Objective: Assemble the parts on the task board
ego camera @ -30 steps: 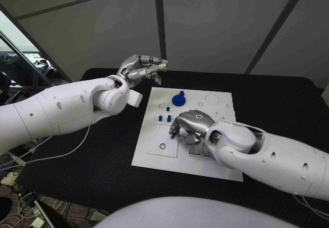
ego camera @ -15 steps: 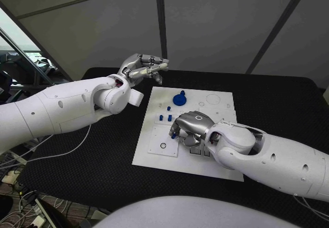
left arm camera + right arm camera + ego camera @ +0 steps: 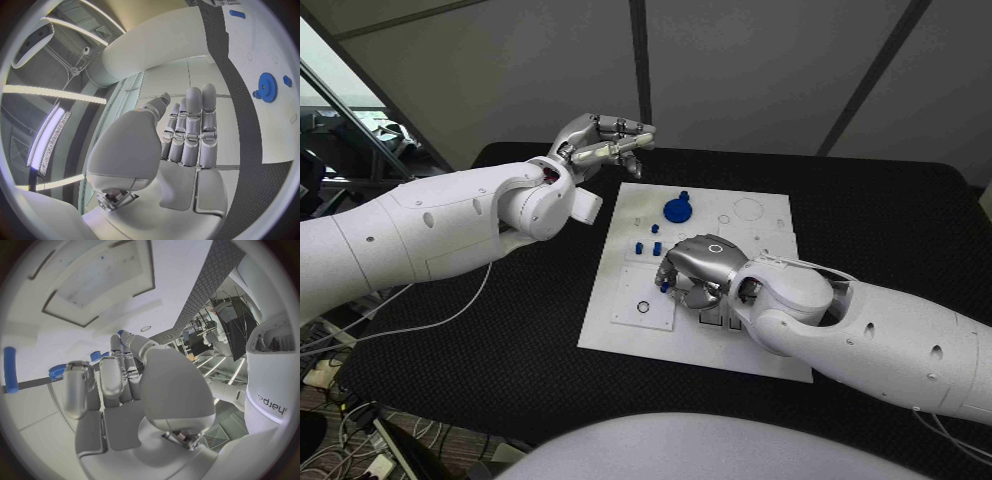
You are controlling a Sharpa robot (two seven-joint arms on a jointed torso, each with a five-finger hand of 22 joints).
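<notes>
White rectangular task board (image 3: 620, 330) at the table's (image 3: 473, 380) centre, bearing small blue parts (image 3: 676, 209) near its far edge. Right hand (image 3: 701, 262) curled over the board's middle, grasp unclear; left hand (image 3: 600, 142) raised, fingers together, empty.

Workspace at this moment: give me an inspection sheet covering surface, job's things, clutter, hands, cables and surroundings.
Surface: black table, white task board in the middle.
Job's things: blue gear at the board's far end; small blue pegs stand nearer the middle; a black ring lies on the board's near-left plate.
Clutter: nothing seen.
Hands: left hand raised past the board's far-left corner, fingers together, holding nothing; right hand low over the board's middle, fingers curled down, a grip cannot be told.
Cables: pale cable over the table's left edge.
Surroundings: grey panels behind the table.
</notes>
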